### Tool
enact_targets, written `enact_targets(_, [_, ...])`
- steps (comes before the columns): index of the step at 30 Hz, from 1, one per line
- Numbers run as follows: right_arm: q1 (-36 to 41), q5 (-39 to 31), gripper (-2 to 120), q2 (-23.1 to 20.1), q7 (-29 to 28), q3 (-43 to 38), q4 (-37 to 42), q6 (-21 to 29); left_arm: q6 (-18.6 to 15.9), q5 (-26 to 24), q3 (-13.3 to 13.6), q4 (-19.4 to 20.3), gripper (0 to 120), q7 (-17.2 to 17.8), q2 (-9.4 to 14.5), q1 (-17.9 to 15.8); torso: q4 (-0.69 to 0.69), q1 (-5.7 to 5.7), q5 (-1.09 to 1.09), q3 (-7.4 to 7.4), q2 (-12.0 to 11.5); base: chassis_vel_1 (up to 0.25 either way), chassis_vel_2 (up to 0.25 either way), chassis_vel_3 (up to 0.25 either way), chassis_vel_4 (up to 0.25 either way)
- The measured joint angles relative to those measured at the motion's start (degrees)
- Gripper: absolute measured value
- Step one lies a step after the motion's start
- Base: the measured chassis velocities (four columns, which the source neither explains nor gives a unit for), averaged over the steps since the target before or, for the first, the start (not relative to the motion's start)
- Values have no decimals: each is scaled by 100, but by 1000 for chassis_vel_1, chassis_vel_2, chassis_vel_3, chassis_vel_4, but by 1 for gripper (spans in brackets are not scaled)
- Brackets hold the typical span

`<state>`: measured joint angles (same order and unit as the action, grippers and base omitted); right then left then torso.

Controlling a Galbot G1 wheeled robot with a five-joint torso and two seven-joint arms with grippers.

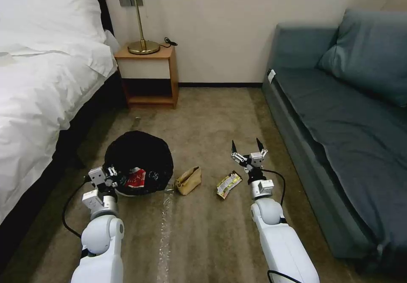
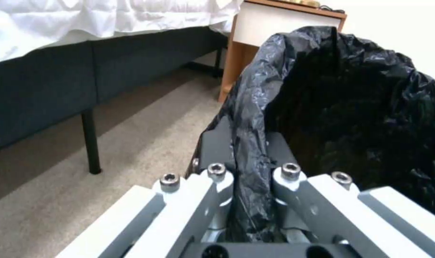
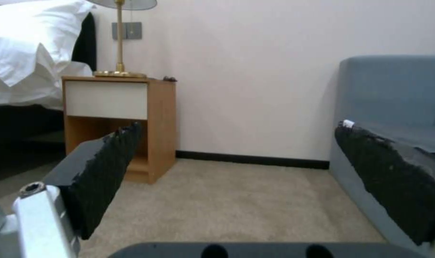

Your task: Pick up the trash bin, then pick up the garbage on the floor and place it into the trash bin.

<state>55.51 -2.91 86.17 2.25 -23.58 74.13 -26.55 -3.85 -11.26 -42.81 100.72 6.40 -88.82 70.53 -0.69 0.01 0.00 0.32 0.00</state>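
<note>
Presently, left gripper [image 2: 248, 168]: clamped on the trash bin [image 1: 140, 160] rim, near left.
Right gripper [image 1: 249, 147]: spread wide, empty.
Carpet: tan paper bag [image 1: 188, 180], yellow-and-black wrapper [image 1: 228, 184] between the arms.

- Left gripper [image 2: 250, 157] clamped on the rim of the trash bin [image 2: 351, 118], one black finger [image 2: 216, 145] outside the rim, the other inside.
- Black bag liner [image 2: 253, 107] pinched between the fingers, crinkled, draped over the rim.
- Bin interior dark; contents can't be made out.
- Beige carpet [image 2: 131, 143] beside the bin.
- Bed [image 2: 59, 89] with white sheet and dark base; thin black bed leg [image 2: 90, 141] on the carpet.
- Wooden nightstand [image 2: 274, 25] beyond the bin, white drawer front.
</note>
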Motion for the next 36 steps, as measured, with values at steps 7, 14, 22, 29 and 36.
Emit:
enact_targets(7, [-16,17,100,0,-1,11,-47,-5,-10,-9,-14,3,4,1,30,-24,0,0,0,0,0,-31,36,27,-30])
enact_targets(14, [-62,40,100,7,-17,34,-113,-32,-21,-6,2,-8,4,3,27,-49,0,0,0,0,0,-27,27,30,-29])
enact_targets(22, [-81,33,100,2,-29,38,-114,-32,-26,-4,0,-29,4,7,26,-62,0,0,0,0,0,0,0,0,0])
enact_targets(29, [-78,41,100,10,-14,22,-114,-32,-26,-4,-3,-16,4,9,18,-59,0,0,0,0,0,-7,7,6,-7])
enact_targets(36, [-65,54,100,23,-2,15,-114,-32,-26,-4,-13,4,4,11,14,-38,0,0,0,0,0,-45,50,56,-54])
